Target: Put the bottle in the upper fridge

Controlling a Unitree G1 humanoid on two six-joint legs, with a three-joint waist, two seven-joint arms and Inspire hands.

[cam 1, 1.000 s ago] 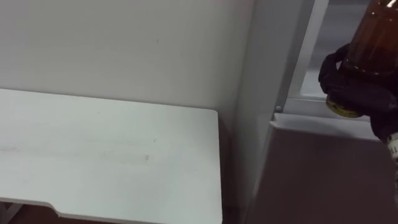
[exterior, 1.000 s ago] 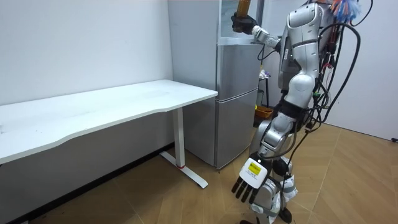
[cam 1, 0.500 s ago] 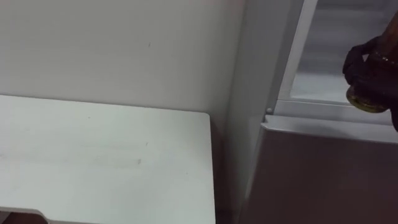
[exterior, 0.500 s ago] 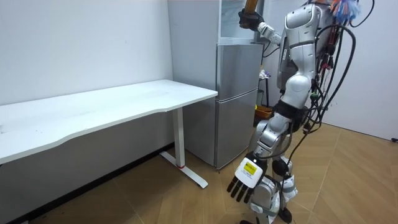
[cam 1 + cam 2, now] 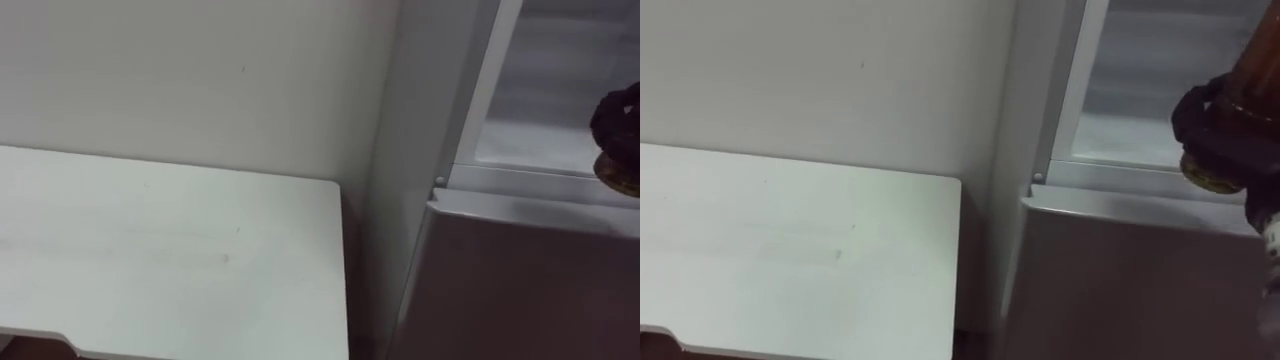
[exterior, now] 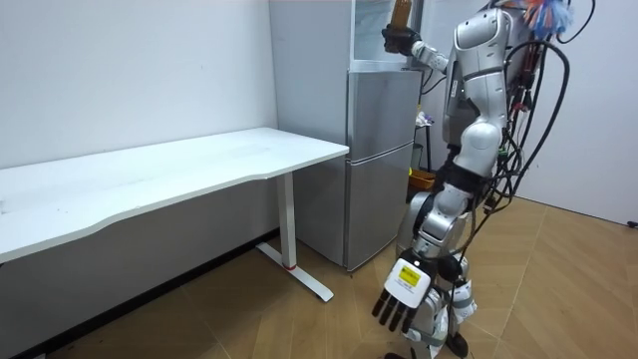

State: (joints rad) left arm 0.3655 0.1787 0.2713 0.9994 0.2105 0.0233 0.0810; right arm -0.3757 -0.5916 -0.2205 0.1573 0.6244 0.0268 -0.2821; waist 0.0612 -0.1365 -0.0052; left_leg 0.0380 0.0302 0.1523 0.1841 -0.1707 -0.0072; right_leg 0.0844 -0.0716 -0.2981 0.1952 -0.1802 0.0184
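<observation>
Right hand [image 5: 1222,135] raised, clasping bottle [image 5: 1255,68] at upper fridge [image 5: 1140,95].

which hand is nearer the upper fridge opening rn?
Right. The right hand grips the bottle right at the upper fridge opening, by its sill; the left hand hangs open, low beside the legs, far below it.

Right hand [image 5: 1218,137] was black, bottle [image 5: 1252,72] in it brown; fridge [image 5: 1120,285] below grey, table [image 5: 790,265] left of it white.
</observation>
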